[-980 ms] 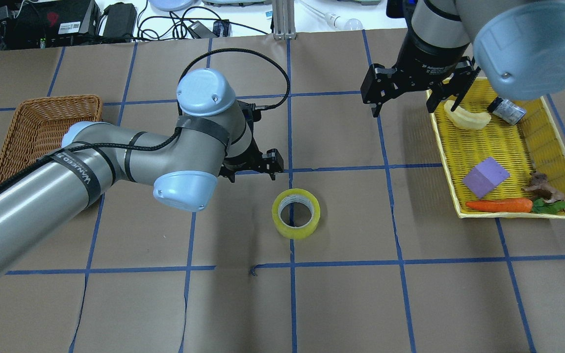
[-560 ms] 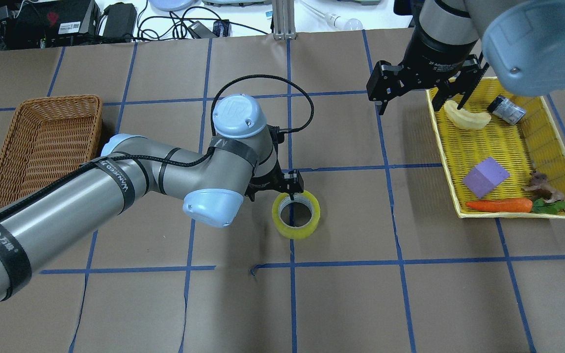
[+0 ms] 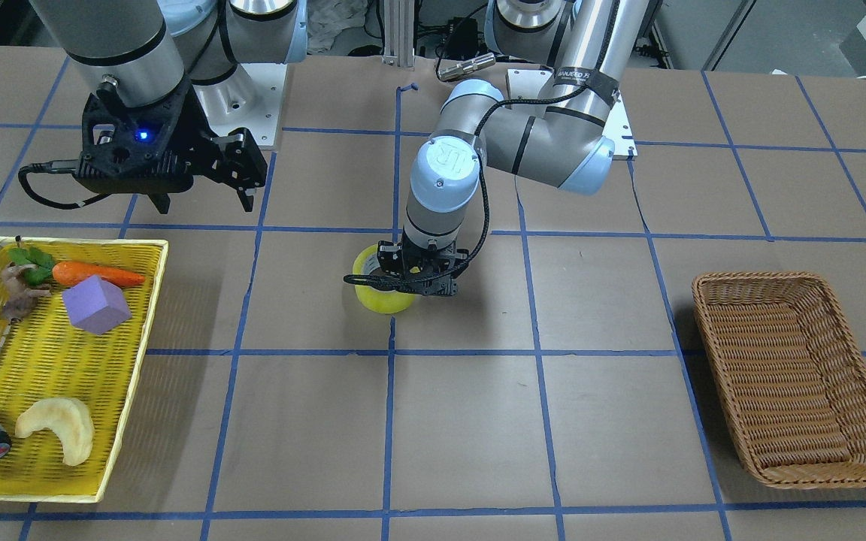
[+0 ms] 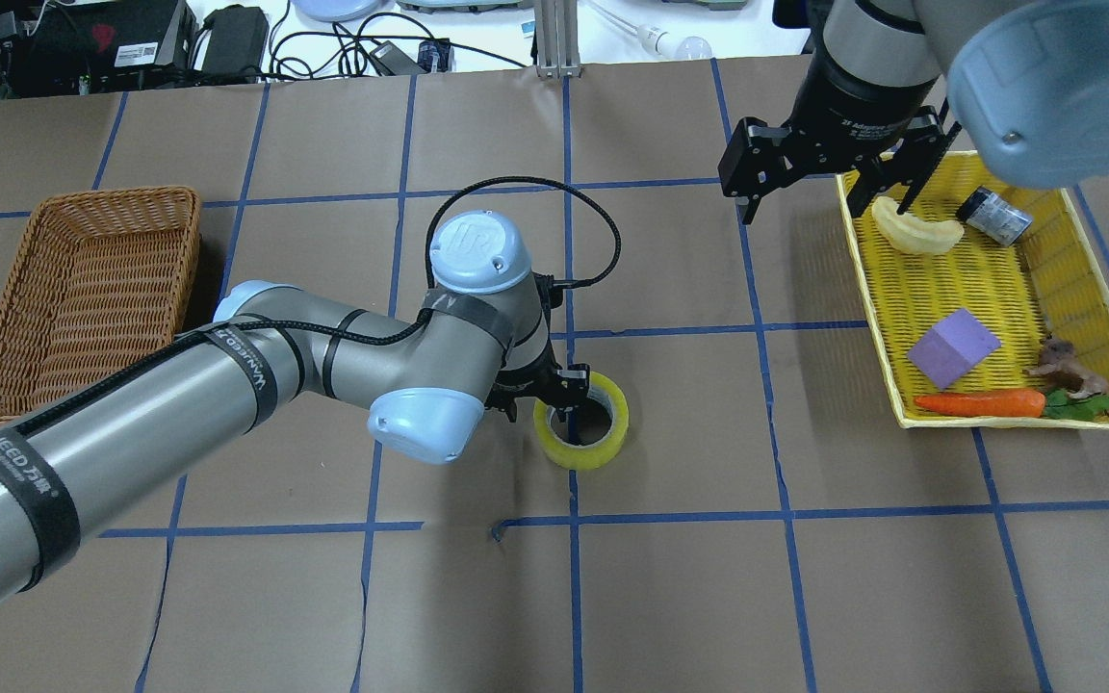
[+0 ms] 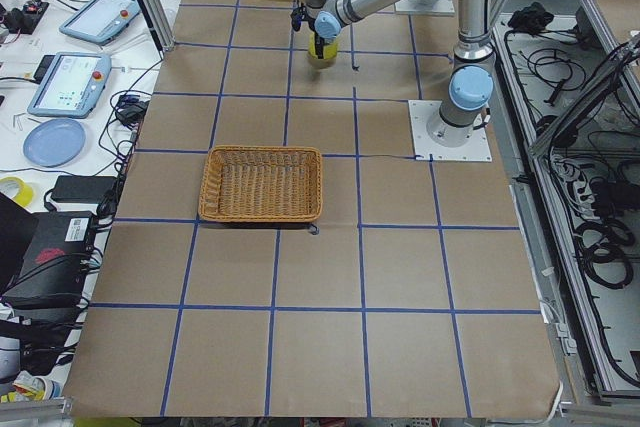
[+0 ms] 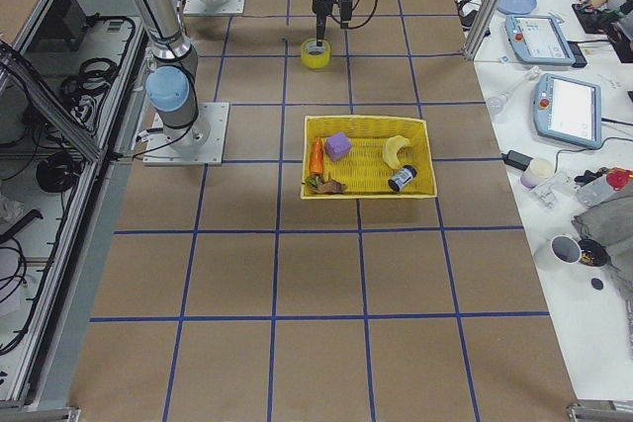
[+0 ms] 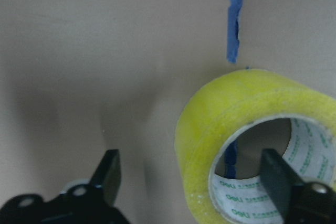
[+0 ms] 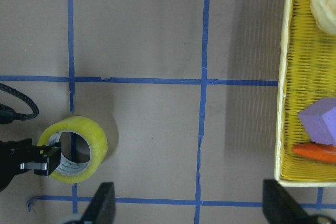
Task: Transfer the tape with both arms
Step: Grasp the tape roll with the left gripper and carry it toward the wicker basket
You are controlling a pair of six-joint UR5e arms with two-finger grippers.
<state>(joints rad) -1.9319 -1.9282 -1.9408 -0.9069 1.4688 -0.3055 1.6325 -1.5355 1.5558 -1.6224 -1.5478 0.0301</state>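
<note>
The tape (image 4: pixel 603 450) lies flat in the middle of the desk. The left gripper (image 4: pixel 538 404) points straight down, open, with one finger inside the ring. Farther back, the right gripper (image 4: pixel 814 197) hangs open near the far right corner.

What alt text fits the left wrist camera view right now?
The open left gripper straddles the wall of a yellow packing tape roll, one finger inside its core, one outside. The roll lies flat on brown paper crossed by blue tape lines.
</note>
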